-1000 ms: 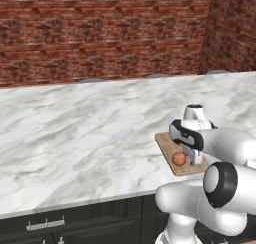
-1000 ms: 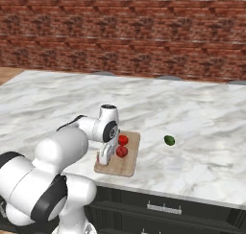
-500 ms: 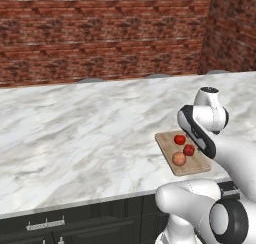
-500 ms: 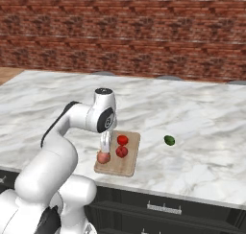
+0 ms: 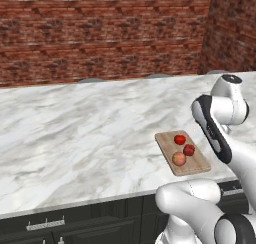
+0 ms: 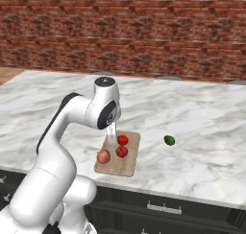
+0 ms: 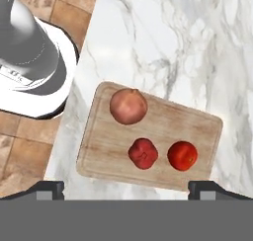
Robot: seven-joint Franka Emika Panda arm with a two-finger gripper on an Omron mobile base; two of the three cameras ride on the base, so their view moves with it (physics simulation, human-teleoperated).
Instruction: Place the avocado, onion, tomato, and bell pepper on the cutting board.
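So in the left base view the cutting board (image 5: 182, 152) sits on the white marble surface (image 5: 85, 133) near its front edge, with three things on it: the peach-tan onion (image 5: 179, 159) closest to the front, a lumpy red bell pepper (image 5: 189, 150) just beside it, and a rounder red tomato (image 5: 180, 139) a bit further back. The arm curves up on the right, right next to the board, and there's a brick wall (image 5: 100, 33) behind the surface. From the right base view it's the same board (image 6: 118, 154), onion (image 6: 103, 156) at the left front, bell pepper (image 6: 121, 151) and tomato (image 6: 123, 140) next to it, all close together but not stacked. The avocado (image 6: 169, 140) is off on its own, lying on the bare marble to the right of the board, clearly apart from it. The arm bends over the board here and the gripper hangs just above the board's back-left part, though I can't make out the fingers from this angle. The hand view looks straight down on the board (image 7: 163, 120): onion (image 7: 128, 106) up top, bell pepper (image 7: 143, 153) and tomato (image 7: 182, 155) side by side below it. The gripper (image 7: 126, 189) is spread wide, one fingertip poking up near each bottom corner, nothing between them, well above the board.
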